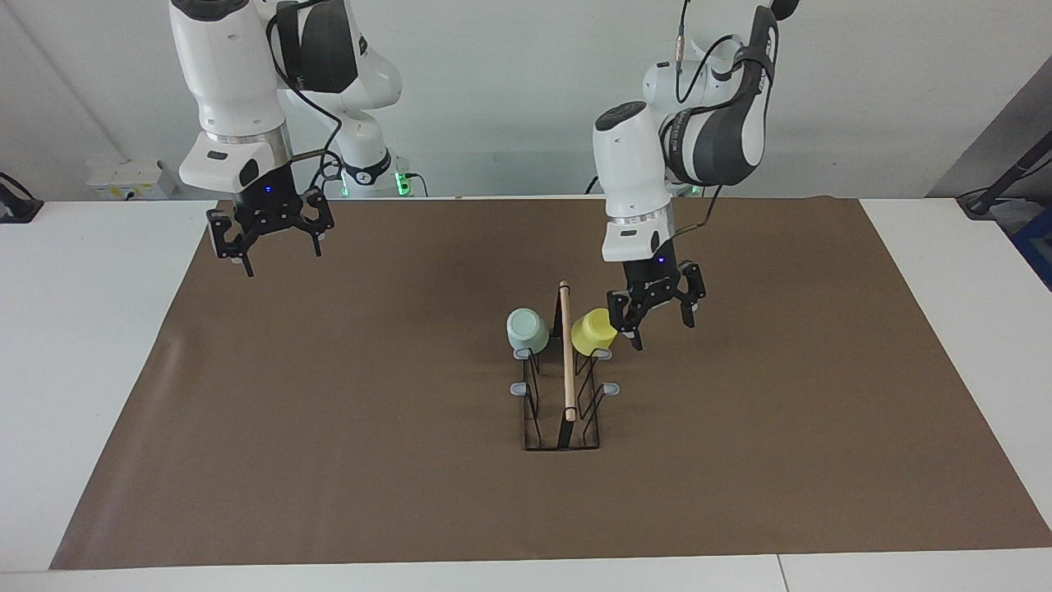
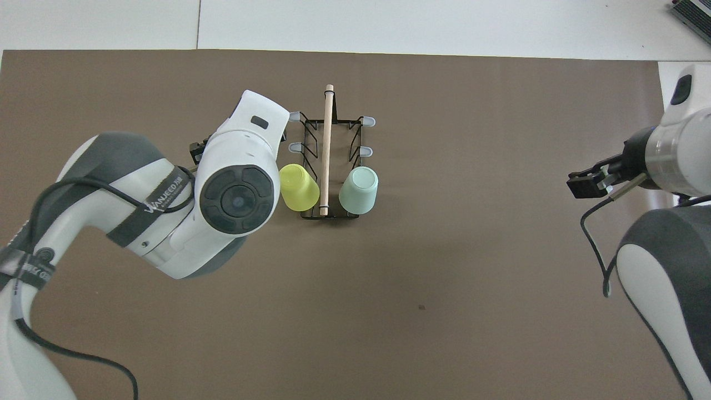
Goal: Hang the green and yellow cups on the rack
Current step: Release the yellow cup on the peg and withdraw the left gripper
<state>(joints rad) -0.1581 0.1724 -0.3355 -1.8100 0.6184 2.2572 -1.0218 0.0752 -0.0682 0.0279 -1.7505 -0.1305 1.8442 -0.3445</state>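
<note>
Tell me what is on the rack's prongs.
On the rack, a green cup and a yellow cup hang mouth-down on the pair nearest the robots. Four other prongs are bare. The prong tips inside the cups are hidden.

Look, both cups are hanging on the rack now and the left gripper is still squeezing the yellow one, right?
Not quite. Both cups do hang on the rack, green cup on one side, yellow cup on the other. But the left gripper isn't squeezing anything. In the facing view it hangs open beside the yellow cup, clear of it. The right gripper is moving, open, near its end of the table.
</note>
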